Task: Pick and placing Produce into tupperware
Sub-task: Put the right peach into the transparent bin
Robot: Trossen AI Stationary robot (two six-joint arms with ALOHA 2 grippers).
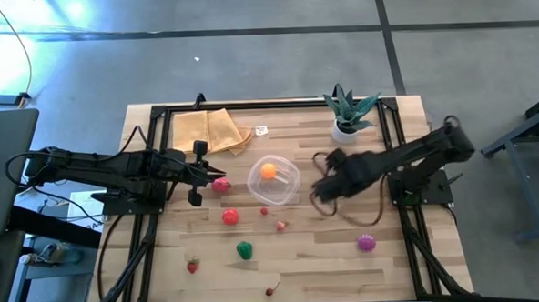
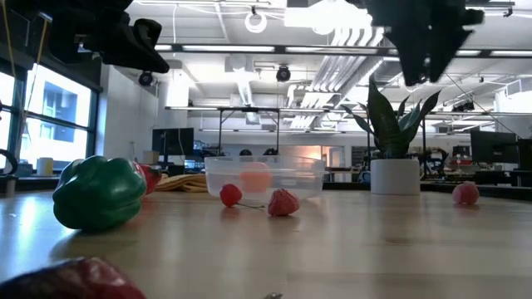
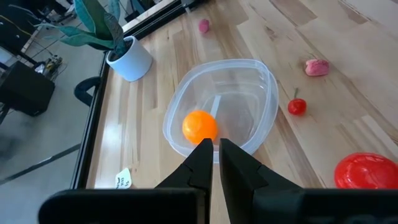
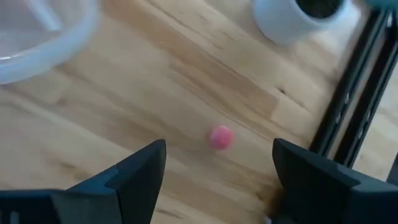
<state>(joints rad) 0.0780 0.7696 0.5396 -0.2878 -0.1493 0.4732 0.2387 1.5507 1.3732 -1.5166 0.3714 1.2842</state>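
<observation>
Right gripper (image 4: 214, 165) hangs spread wide and empty over a small pink toy fruit (image 4: 221, 137), frame centre. The clear plastic tupperware (image 1: 289, 180) mid-table holds one orange ball (image 1: 269, 171). Left gripper (image 3: 215, 149) is clenched, empty. A sloppy descent could knock the fruit rolling away.

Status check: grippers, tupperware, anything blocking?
Left gripper shut, empty, beside the tupperware. Right gripper open, over a small pink piece. Orange piece in the tupperware; other produce lies loose. Nothing blocking.
</observation>
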